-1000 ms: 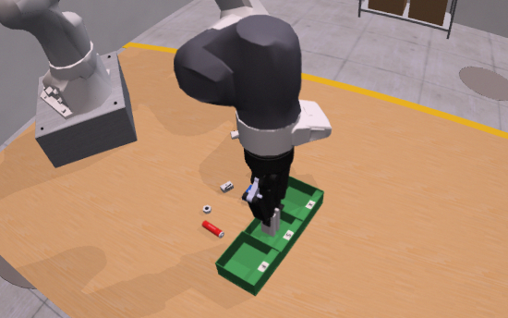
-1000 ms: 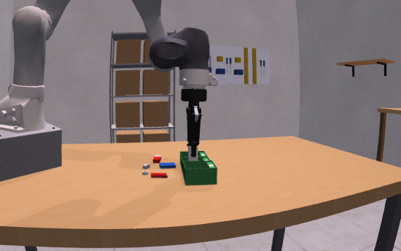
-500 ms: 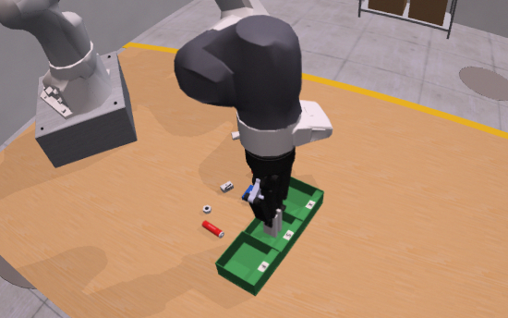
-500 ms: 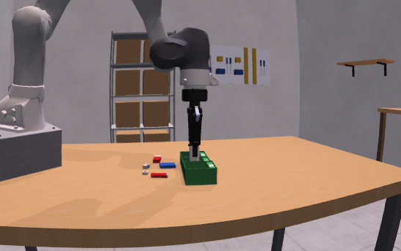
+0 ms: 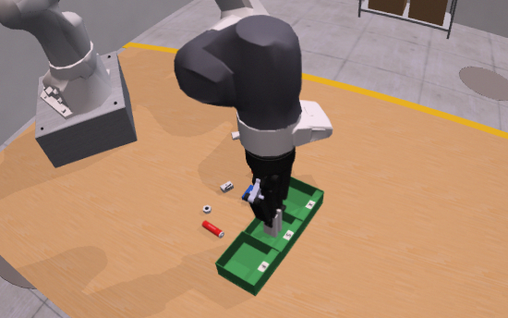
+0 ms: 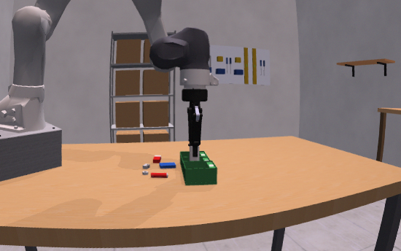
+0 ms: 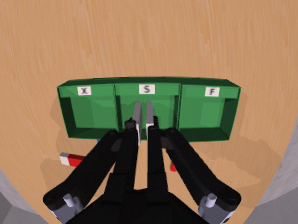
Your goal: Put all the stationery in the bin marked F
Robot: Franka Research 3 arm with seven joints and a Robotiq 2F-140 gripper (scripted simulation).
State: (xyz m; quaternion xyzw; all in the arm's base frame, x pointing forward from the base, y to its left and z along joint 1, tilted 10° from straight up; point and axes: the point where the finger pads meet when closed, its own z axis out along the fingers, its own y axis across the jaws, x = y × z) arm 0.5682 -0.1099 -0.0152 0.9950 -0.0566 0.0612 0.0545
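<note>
The gripper points down into the S compartment of a green three-part bin, its fingers nearly closed with a narrow gap and nothing held. In the top view, the bin sits low and just right of center; its F compartment, nearest the bottom of the frame, holds no stationery. On the table to the bin's left lie a metal sharpener, a nut, a red cylinder and a partly hidden blue block. A red-and-white block rests at lower left in the wrist view.
</note>
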